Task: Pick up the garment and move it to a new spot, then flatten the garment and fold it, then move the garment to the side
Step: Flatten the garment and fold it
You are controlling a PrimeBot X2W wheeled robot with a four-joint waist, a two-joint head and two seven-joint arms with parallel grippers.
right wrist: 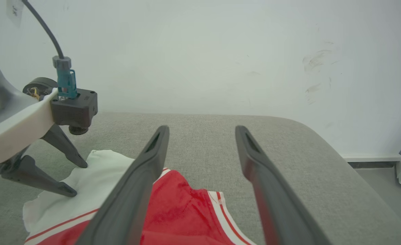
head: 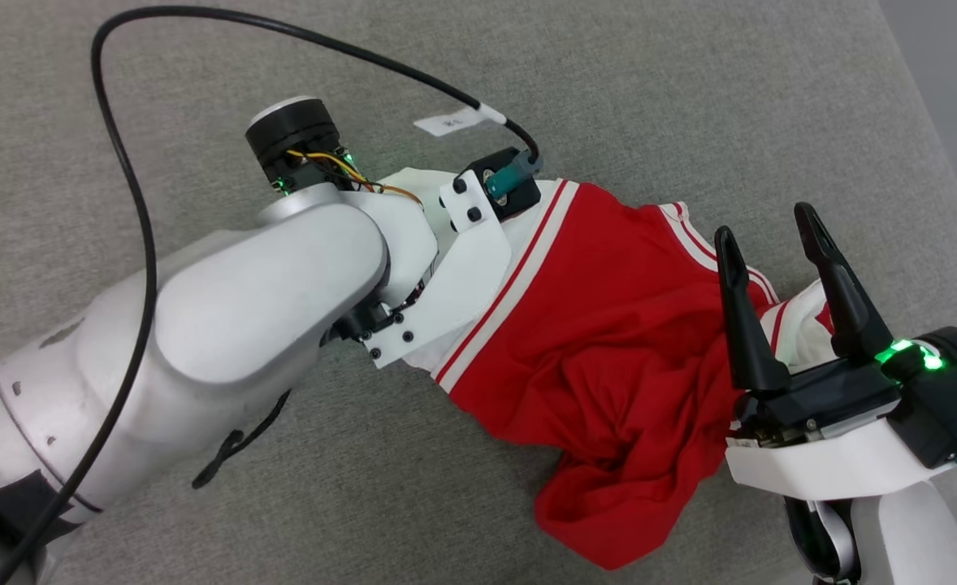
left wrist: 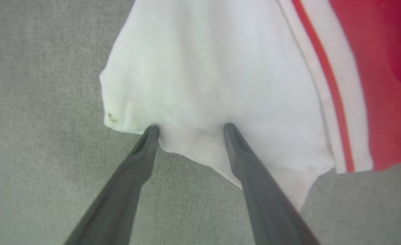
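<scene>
Grey woven surface, rounded at its corner, before a scuffed white wall

Garment: red T-shirt with white sleeves, red-and-white striped trim at sleeve seam and collar. Lies crumpled, not flat, on grey woven surface, running diagonally across the head view. One white sleeve lies fairly smooth at the far left end, with a small brownish spot near its hem corner. Red body is bunched in deep folds, hem heaped toward the near side. Second sleeve rumpled at right.
</scene>
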